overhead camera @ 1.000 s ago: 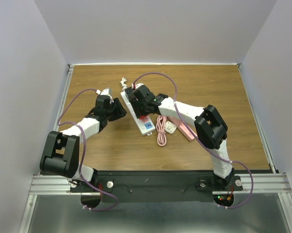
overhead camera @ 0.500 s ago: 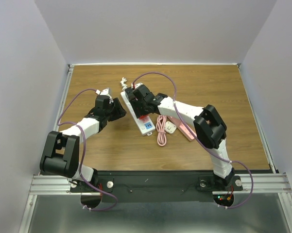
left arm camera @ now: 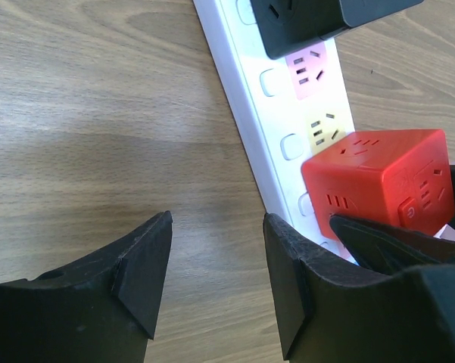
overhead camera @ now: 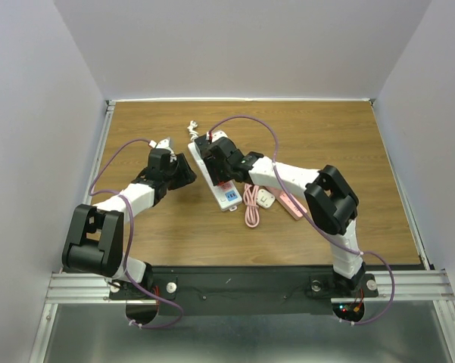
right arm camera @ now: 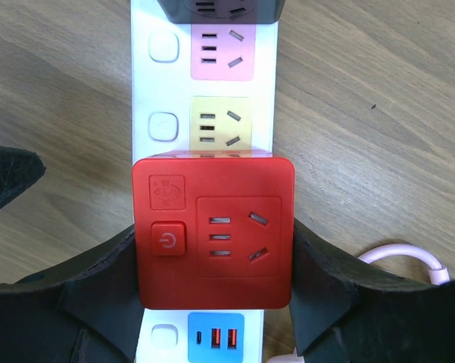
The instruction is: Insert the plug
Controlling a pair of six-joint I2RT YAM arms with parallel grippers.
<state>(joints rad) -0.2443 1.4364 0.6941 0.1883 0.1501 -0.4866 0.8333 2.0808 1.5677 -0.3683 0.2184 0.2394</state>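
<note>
A white power strip [overhead camera: 228,199] lies on the wooden table, with pink and yellow sockets [right arm camera: 221,121] and a blue USB panel [right arm camera: 216,337]. My right gripper [overhead camera: 219,168] is shut on a red cube plug [right arm camera: 213,233], one finger on each side, and holds it right on the strip between the yellow socket and the USB panel. The cube [left arm camera: 375,185] also shows in the left wrist view, standing on the strip [left arm camera: 242,91]. My left gripper [left arm camera: 216,280] is open and empty over bare wood just left of the strip, its right finger close to the strip's edge.
A black plug [right arm camera: 219,9] sits in the strip's far socket. A coiled pink cable [overhead camera: 251,200], a white charger [overhead camera: 266,199] and a pink bar [overhead camera: 291,204] lie right of the strip. Walls stand on three sides.
My right gripper with the red cube has shifted slightly along the strip. The left arm has barely moved.
</note>
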